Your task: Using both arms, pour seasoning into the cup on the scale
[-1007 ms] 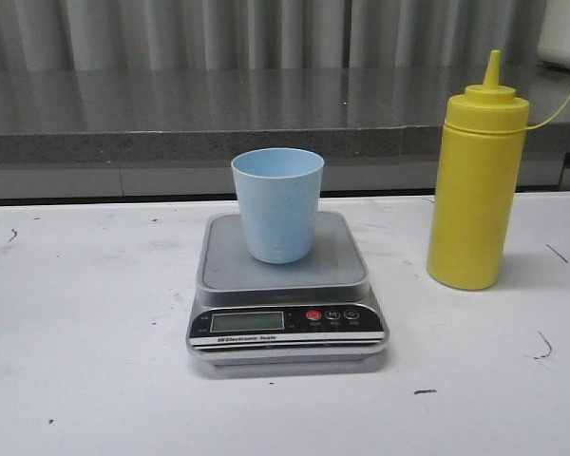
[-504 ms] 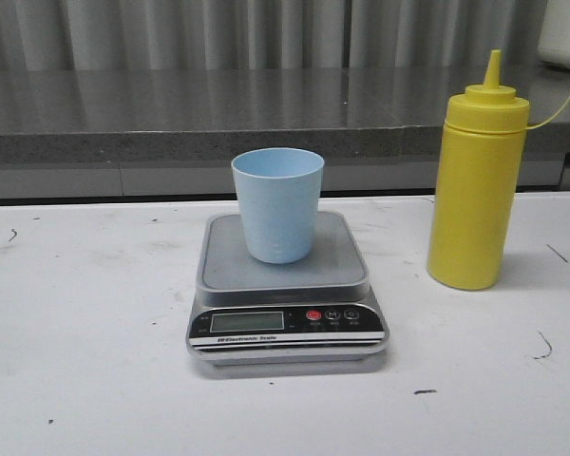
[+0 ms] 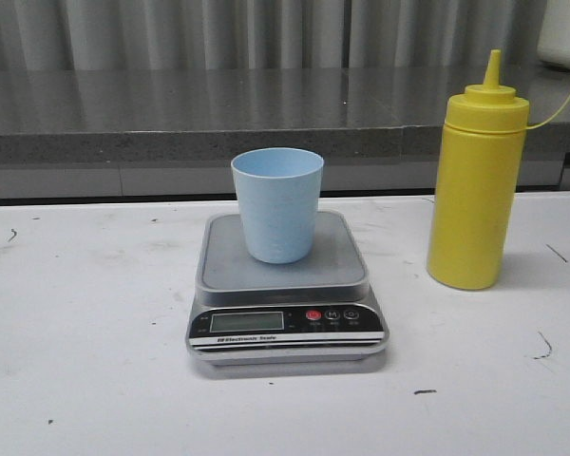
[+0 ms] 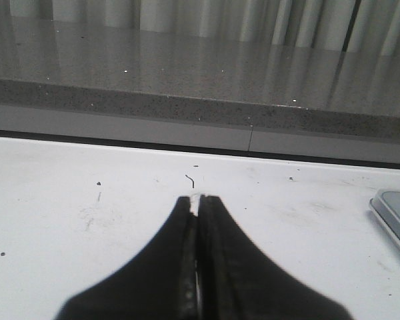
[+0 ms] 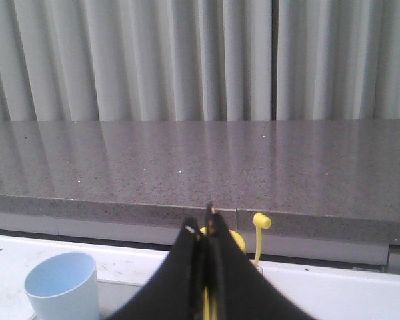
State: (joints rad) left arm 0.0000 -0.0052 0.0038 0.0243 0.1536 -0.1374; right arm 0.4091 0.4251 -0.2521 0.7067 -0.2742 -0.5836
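The pale blue cup stands upright on the platform of the silver-grey scale at the table's middle. The tall yellow seasoning bottle stands upright on the table to the right of the scale, apart from it. Neither gripper shows in the front view. My left gripper is shut and empty over the bare white table, with a corner of the scale off to its side. My right gripper is shut and empty, with the bottle's top partly hidden behind its fingers and the cup beside it.
A grey stone ledge runs along the back edge of the white table, with a ribbed grey wall behind it. The bottle's cap tether sticks up beside the nozzle.
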